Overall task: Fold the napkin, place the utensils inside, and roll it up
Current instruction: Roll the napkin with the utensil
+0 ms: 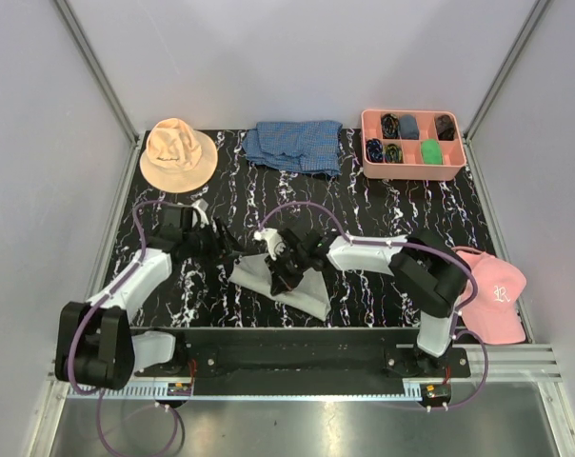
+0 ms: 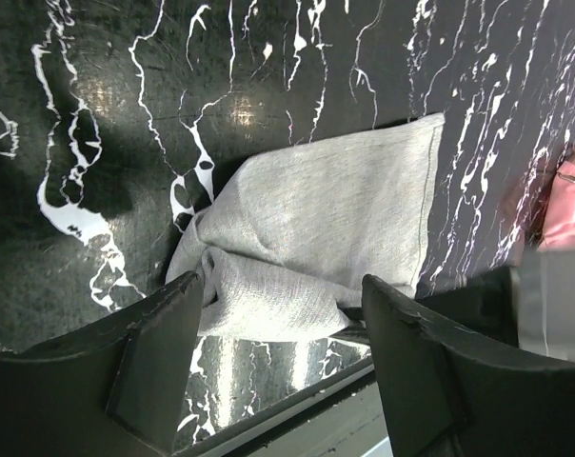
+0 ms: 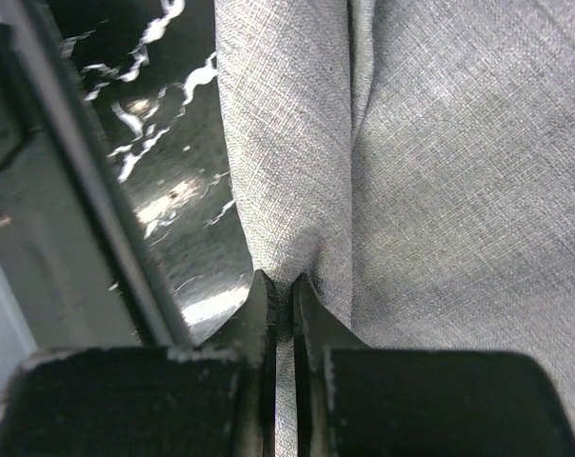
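The light-grey napkin lies crumpled and partly folded on the black marbled table, near its front edge. My right gripper is over its middle. In the right wrist view the gripper is shut on a pinched ridge of the napkin. My left gripper is just left of the cloth. In the left wrist view it stands open, its fingers either side of a rolled corner of the napkin without clamping it. The utensils are out of view.
An orange bucket hat sits at the back left, a blue checked cloth at the back middle, a pink tray of small items at the back right. A pink cap lies beside the right arm. The table's front rail runs close under the napkin.
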